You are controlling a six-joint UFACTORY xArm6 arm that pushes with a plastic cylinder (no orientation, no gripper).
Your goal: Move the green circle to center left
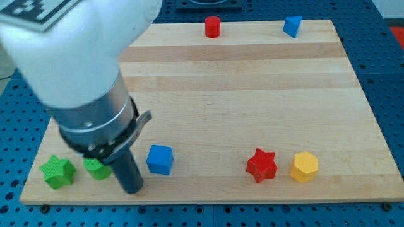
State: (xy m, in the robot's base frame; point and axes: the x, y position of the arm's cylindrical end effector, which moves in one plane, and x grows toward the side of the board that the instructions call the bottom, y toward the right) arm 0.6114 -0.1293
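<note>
The green circle [96, 168] sits near the board's bottom left corner, partly hidden behind my arm. My tip [132, 190] rests on the board just to its right, close to it or touching; I cannot tell which. A green star [57, 171] lies to the left of the green circle. A blue cube [160, 159] stands just right of my tip.
A red star [261, 165] and a yellow hexagon [304, 167] lie at the bottom right. A red cylinder [212, 27] and a blue block [291, 26] sit along the top edge. My large arm body [76, 63] covers the upper left of the wooden board [252, 94].
</note>
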